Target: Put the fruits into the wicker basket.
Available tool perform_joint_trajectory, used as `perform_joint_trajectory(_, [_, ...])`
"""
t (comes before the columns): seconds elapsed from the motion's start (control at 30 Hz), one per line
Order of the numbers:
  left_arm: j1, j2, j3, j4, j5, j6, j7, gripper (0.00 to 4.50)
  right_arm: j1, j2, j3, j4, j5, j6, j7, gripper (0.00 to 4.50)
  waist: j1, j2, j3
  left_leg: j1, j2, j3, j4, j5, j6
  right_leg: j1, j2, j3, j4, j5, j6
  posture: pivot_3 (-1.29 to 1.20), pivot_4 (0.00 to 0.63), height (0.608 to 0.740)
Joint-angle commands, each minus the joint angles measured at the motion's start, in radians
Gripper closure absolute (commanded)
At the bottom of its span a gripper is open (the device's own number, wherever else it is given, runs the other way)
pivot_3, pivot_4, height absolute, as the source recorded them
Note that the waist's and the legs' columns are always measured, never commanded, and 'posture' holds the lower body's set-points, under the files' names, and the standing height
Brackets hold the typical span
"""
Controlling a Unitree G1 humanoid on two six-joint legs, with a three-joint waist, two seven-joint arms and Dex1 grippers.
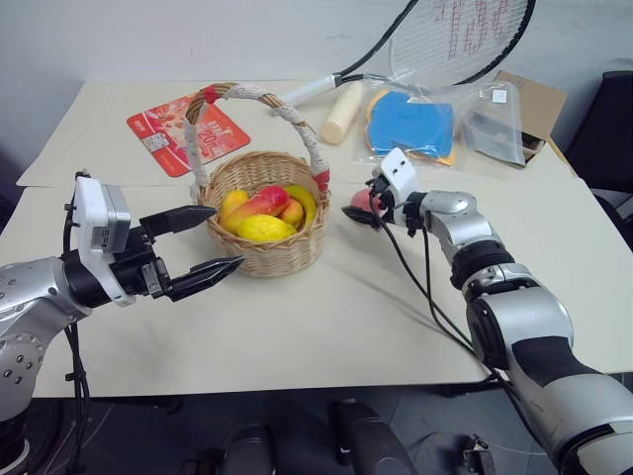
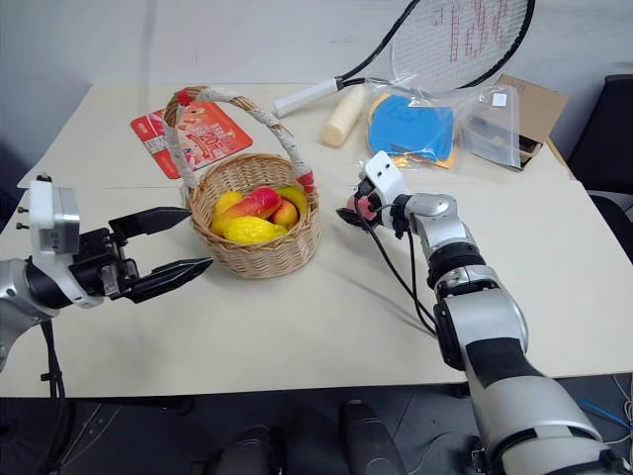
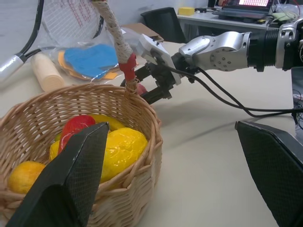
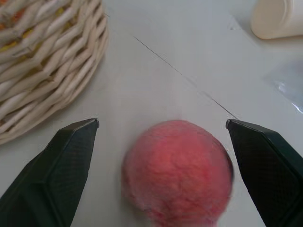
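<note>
The wicker basket [image 1: 279, 259] stands mid-table, its taped handle [image 1: 259, 94] arching over it. Inside lie several fruits, among them a yellow lemon [image 1: 265, 229] and a red-and-yellow mango [image 1: 257, 206]. A pink peach [image 4: 177, 170] rests on the table just right of the basket. My right gripper [image 1: 364, 211] is open, one finger on each side of the peach and neither touching it. On the basket's left, my left gripper [image 1: 226, 236] hangs open and empty, its fingers [image 3: 71, 179] close to the wicker wall.
Behind the basket are a red packet [image 1: 173, 131], a cream cylinder [image 1: 340, 112], a tennis racket [image 1: 450, 40], a blue item in a plastic bag [image 1: 413, 124] and a cardboard box [image 1: 534, 104]. Black cables [image 1: 420, 287] trail from my right arm across the table.
</note>
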Motion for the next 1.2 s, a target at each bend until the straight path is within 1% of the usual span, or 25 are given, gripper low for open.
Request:
perform_joint_trajectory(0.03, [0.008,0.001,0.035,-0.028,0.003,-0.021,-0.003,0.0,-0.011,-0.007,-0.033,-0.008,0.017,-0.029,0.015,1.26,-0.001,0.0,0.0,0.0,0.0,0.0,0.0,0.0,0.0,-0.001,0.0,0.0,0.001,0.0,0.0,0.0,0.15,0.74])
perform_joint_trajectory(0.1, [0.011,0.0,0.037,-0.025,0.007,-0.023,-0.004,0.0,-0.009,-0.019,-0.039,-0.013,0.019,-0.032,0.04,1.92,-0.004,0.0,0.0,-0.001,0.0,0.0,-0.001,0.0,-0.001,-0.002,0.0,0.0,0.001,0.0,0.0,0.0,0.15,0.74])
perform_joint_trajectory(0.13, [0.015,-0.001,0.04,-0.024,0.008,-0.024,-0.004,0.0,-0.004,-0.031,-0.04,-0.02,0.017,-0.043,0.058,2.14,-0.004,0.0,0.0,-0.001,0.0,0.0,-0.001,0.001,-0.002,-0.002,0.0,0.0,0.001,0.0,0.0,0.0,0.15,0.74])
perform_joint_trajectory(0.17, [0.021,-0.002,0.043,-0.022,0.012,-0.026,-0.006,0.0,0.003,-0.045,-0.042,-0.032,0.018,-0.065,0.084,2.25,-0.004,0.0,0.0,-0.001,0.0,0.0,-0.001,0.001,-0.002,-0.002,0.0,0.0,0.001,0.0,0.0,0.0,0.15,0.74])
perform_joint_trajectory(0.23, [0.04,-0.003,0.052,-0.02,0.021,-0.033,-0.012,0.0,0.021,-0.069,-0.066,-0.083,0.057,-0.128,0.182,2.25,-0.002,0.0,0.0,-0.001,0.0,0.0,-0.002,0.001,-0.002,-0.002,0.0,0.0,0.0,0.0,0.0,0.0,0.15,0.74])
perform_joint_trajectory(0.33, [0.072,-0.004,0.082,-0.021,0.018,-0.034,-0.011,0.0,0.063,-0.103,-0.097,-0.24,0.165,-0.108,0.422,2.25,-0.001,0.0,0.0,-0.001,0.001,0.0,-0.002,0.001,-0.002,-0.002,0.0,0.0,0.0,0.0,0.0,0.0,0.15,0.74])
perform_joint_trajectory(0.4, [0.114,-0.012,0.127,-0.025,0.005,-0.031,-0.019,0.0,0.142,-0.147,-0.073,-0.479,0.257,0.058,0.59,2.25,-0.001,0.0,0.0,-0.001,0.004,0.0,-0.002,0.001,-0.002,-0.002,0.0,0.0,0.0,0.0,0.0,0.0,0.15,0.74])
perform_joint_trajectory(0.43, [0.144,-0.018,0.153,-0.027,0.002,-0.035,-0.03,0.0,0.189,-0.174,-0.049,-0.611,0.294,0.156,0.643,2.25,0.001,0.0,0.0,-0.001,0.005,0.0,-0.002,0.001,-0.002,-0.002,0.0,0.0,0.0,0.0,0.0,0.0,0.15,0.74])
perform_joint_trajectory(0.5, [0.198,-0.043,0.197,-0.031,0.006,-0.064,-0.058,0.0,0.279,-0.223,-0.002,-0.856,0.359,0.349,0.688,2.25,0.005,0.0,0.0,-0.001,0.007,0.0,-0.003,0.0,-0.003,-0.002,0.001,-0.001,0.0,0.0,0.0,0.0,0.15,0.74])
perform_joint_trajectory(0.57, [0.243,-0.072,0.231,-0.029,0.032,-0.104,-0.067,0.0,0.34,-0.242,0.027,-1.06,0.415,0.494,0.663,2.25,0.006,0.0,0.0,-0.001,0.008,0.0,-0.003,-0.002,0.0,-0.002,0.001,-0.003,0.0,0.0,-0.001,0.0,0.15,0.74])
perform_joint_trajectory(0.6, [0.269,-0.08,0.244,-0.033,0.044,-0.115,-0.07,0.0,0.349,-0.223,0.028,-1.137,0.443,0.547,0.618,2.25,0.003,0.0,0.0,-0.001,0.008,0.0,-0.002,-0.002,0.001,-0.002,0.001,-0.002,0.0,-0.001,-0.001,0.0,0.15,0.74])
perform_joint_trajectory(0.67, [0.309,-0.094,0.264,-0.044,0.048,-0.119,-0.066,0.0,0.343,-0.145,0.013,-1.232,0.489,0.599,0.51,2.25,-0.005,0.0,0.0,0.0,0.008,0.001,-0.002,-0.002,0.001,-0.003,0.001,-0.002,0.002,0.0,-0.002,0.0,0.15,0.74])
perform_joint_trajectory(0.73, [0.333,-0.106,0.272,-0.05,0.05,-0.126,-0.057,0.0,0.334,-0.066,0.02,-1.268,0.477,0.593,0.411,2.25,-0.004,0.0,0.0,0.001,0.008,0.002,-0.002,-0.002,0.001,-0.003,0.002,-0.001,0.003,0.002,-0.004,0.0,0.15,0.74])
perform_joint_trajectory(0.77, [0.339,-0.11,0.271,-0.052,0.052,-0.129,-0.054,0.0,0.332,-0.039,0.028,-1.267,0.454,0.565,0.376,2.25,-0.002,0.0,0.0,0.001,0.008,0.001,-0.002,-0.001,0.0,-0.003,0.003,-0.002,0.003,0.002,-0.005,0.0,0.15,0.74])
perform_joint_trajectory(0.83, [0.351,-0.123,0.266,-0.057,0.063,-0.137,-0.043,0.0,0.306,0.054,0.045,-1.216,0.385,0.471,0.256,2.25,0.002,0.0,0.0,0.001,0.008,0.0,-0.002,-0.001,0.0,-0.004,0.003,-0.002,0.003,0.002,-0.005,0.0,0.15,0.74])
perform_joint_trajectory(0.87, [0.352,-0.128,0.265,-0.059,0.063,-0.139,-0.036,0.0,0.29,0.088,0.051,-1.187,0.359,0.453,0.201,2.25,0.002,-0.001,-0.001,0.0,0.007,0.0,-0.002,-0.001,0.0,-0.004,0.003,-0.002,0.003,0.002,-0.005,0.0,0.15,0.74])
perform_joint_trajectory(0.9, [0.354,-0.132,0.264,-0.062,0.061,-0.141,-0.03,0.0,0.278,0.105,0.062,-1.166,0.332,0.434,0.17,2.25,0.003,-0.001,-0.001,-0.001,0.007,0.0,-0.002,-0.001,0.0,-0.005,0.003,-0.002,0.002,0.002,-0.005,0.0,0.15,0.74])
perform_joint_trajectory(1.0, [0.356,-0.138,0.263,-0.072,0.058,-0.143,-0.015,0.0,0.24,0.142,0.124,-1.083,0.216,0.298,0.098,2.25,0.005,-0.002,-0.001,-0.003,0.007,0.0,-0.002,-0.001,0.001,-0.006,0.002,-0.002,0.001,0.002,-0.005,0.0,0.15,0.74])
perform_joint_trajectory(1.1, [0.357,-0.145,0.266,-0.084,0.051,-0.146,-0.001,0.0,0.199,0.151,0.193,-0.998,0.082,0.234,-0.002,2.25,0.001,-0.002,-0.001,-0.003,0.007,0.002,-0.002,-0.002,0.002,-0.006,0.001,-0.001,0.0,0.002,-0.005,0.0,0.15,0.74])
perform_joint_trajectory(1.17, [0.357,-0.148,0.267,-0.092,0.045,-0.146,0.01,0.0,0.19,0.162,0.216,-0.954,0.038,0.166,-0.035,1.51,-0.002,-0.002,-0.001,-0.003,0.007,0.003,-0.002,-0.002,0.002,-0.006,0.001,-0.001,0.0,0.002,-0.005,0.0,0.15,0.74])
perform_joint_trajectory(1.2, [0.359,-0.15,0.268,-0.096,0.044,-0.146,0.014,0.0,0.19,0.163,0.233,-0.951,0.04,0.193,-0.011,1.24,-0.002,-0.002,-0.001,-0.003,0.007,0.003,-0.002,-0.002,0.002,-0.007,0.001,-0.001,0.0,0.002,-0.005,0.0,0.15,0.74])
